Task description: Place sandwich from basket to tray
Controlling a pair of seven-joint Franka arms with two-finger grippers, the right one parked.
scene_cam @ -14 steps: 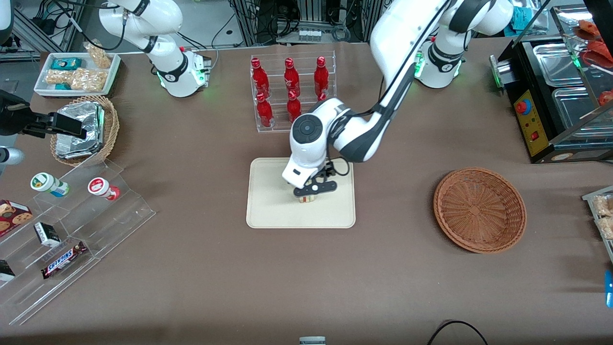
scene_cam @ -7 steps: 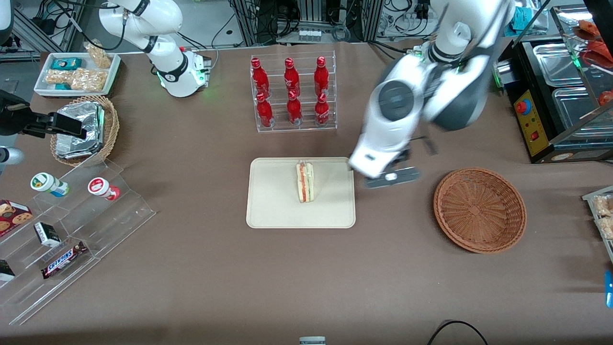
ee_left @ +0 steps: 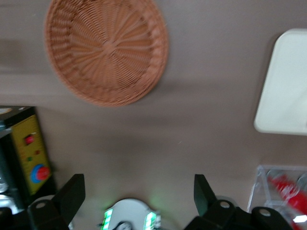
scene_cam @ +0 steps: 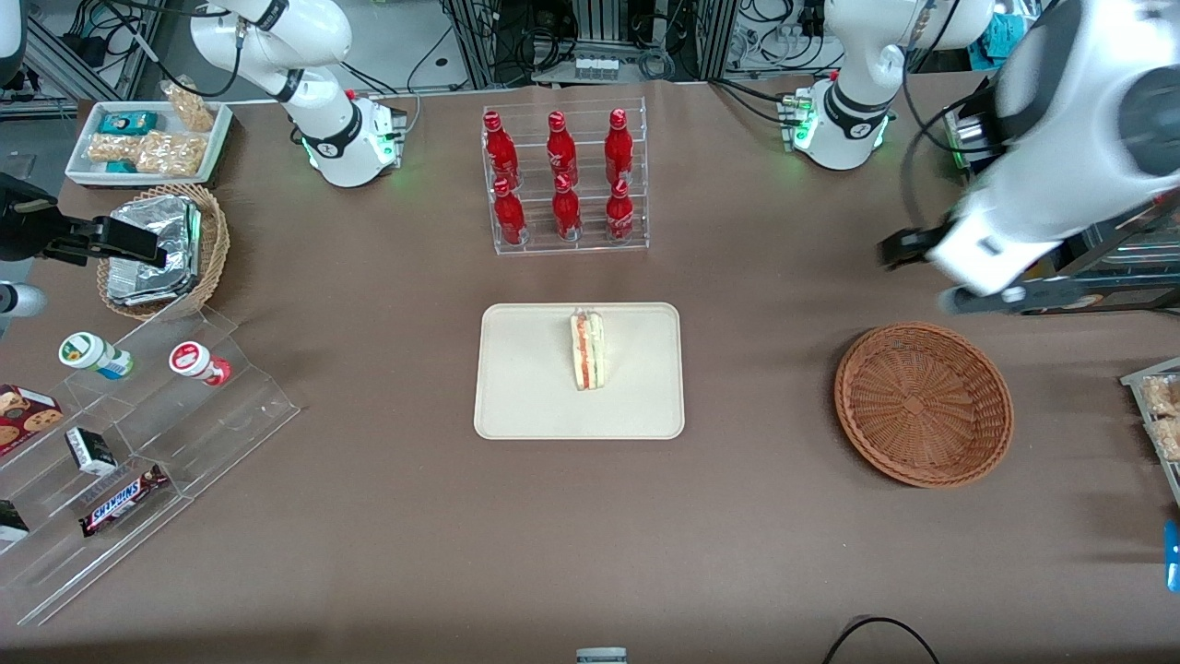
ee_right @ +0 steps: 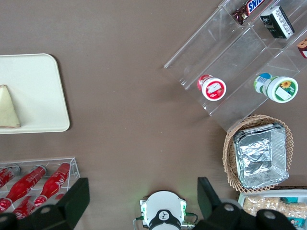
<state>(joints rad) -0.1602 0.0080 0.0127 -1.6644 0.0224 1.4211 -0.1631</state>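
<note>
The sandwich (scene_cam: 587, 349) stands on its edge on the cream tray (scene_cam: 525, 387), near the tray's middle and a little toward the rack of red bottles (scene_cam: 562, 180), its red and green filling stripes facing up. Nothing touches it. The rack stands farther from the front camera than the tray, with bare brown table (scene_cam: 590, 535) between them.

Toward the working arm's end of the table, well apart from the tray, lies the reddish-brown wicker basket (scene_cam: 924, 402), with nothing in it; the wrist view shows its woven floor (ee_left: 106, 48) bare as well.

The left arm's gripper (scene_cam: 996, 281) hangs in the air above the table, farther from the front camera than the basket and just in front of the black appliance with the red button (scene_cam: 1014, 231). Its two fingers (ee_left: 72, 196) are spread wide apart and hold nothing.
</note>
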